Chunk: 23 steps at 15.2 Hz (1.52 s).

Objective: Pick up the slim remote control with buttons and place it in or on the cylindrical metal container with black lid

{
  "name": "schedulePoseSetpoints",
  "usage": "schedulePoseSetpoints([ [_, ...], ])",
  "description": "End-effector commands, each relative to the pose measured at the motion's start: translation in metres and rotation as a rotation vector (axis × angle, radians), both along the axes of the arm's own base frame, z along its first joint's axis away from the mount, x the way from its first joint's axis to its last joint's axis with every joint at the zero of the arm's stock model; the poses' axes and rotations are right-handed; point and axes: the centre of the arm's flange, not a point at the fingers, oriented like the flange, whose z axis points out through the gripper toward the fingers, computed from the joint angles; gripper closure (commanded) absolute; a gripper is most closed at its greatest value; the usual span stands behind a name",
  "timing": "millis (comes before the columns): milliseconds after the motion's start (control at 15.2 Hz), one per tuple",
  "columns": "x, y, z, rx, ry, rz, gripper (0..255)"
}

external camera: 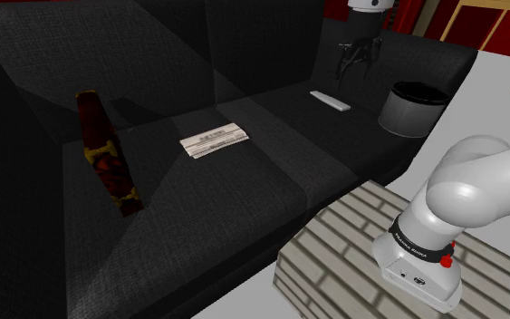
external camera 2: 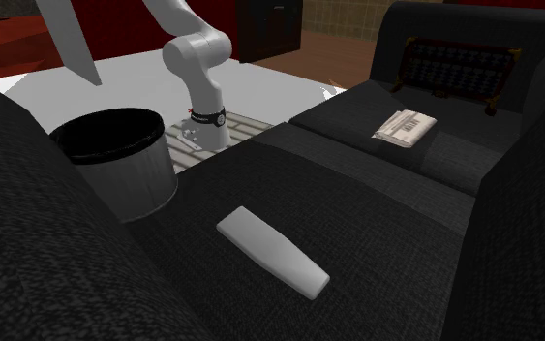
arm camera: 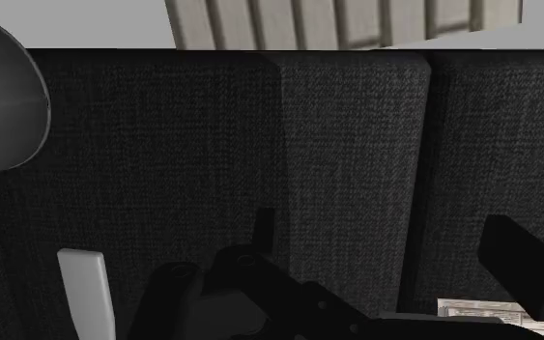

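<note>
1. Sofa (external camera: pixel 244 208): dark, coarse-woven. It spans the shoulder view from the left edge to the far right, and every loose item lies on its seat cushions.

2. Arm (external camera: pixel 479 181): white with dark joints. It rises from the stand (external camera: pixel 352 245), a box with a pale brick pattern at the shoulder view's near right, just beside the front edge of the sofa.

3. Container (external camera: pixel 407 120): a cylinder with a grey wall, a black rim and a dark interior. It stands upright on the seat at the shoulder view's far right.

4. Dark red patterned object (external camera: pixel 108 159): a broad frame with rows of beads. It lies at the shoulder view's left, well apart from the other items.

5. Folded paper (external camera: pixel 214 140): printed. It lies flat on the left cushion, between the dark red patterned object and the remote.

6. Remote (external camera: pixel 330 101): a slim, plain light grey slab. It lies flat on the seat near the container, on its left in the shoulder view, and does not touch it. In the second exterior view the remote (external camera 2: pixel 272 252) lies nearer the camera than the container (external camera 2: pixel 130 184).

7. Pincer (external camera: pixel 356 63): all black. It hangs above the seat, on the paper's side of the remote. The fingers are spread and hold nothing. In the wrist view the remote (arm camera: pixel 91 295) lies outside the fingers, on the container's side.
</note>
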Motion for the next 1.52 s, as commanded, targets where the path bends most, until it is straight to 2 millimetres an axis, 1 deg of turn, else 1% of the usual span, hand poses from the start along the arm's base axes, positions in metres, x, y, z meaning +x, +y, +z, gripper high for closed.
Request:
schedulePoseSetpoints([
  [0,0.0,0.0,0.0,0.0,0.0,0.0,0],
  [726,0.067,-0.121,-0.057,0.037,-0.005,0.004,0],
  [1452,0.135,-0.239,-0.117,0.073,-0.01,0.009,0],
])
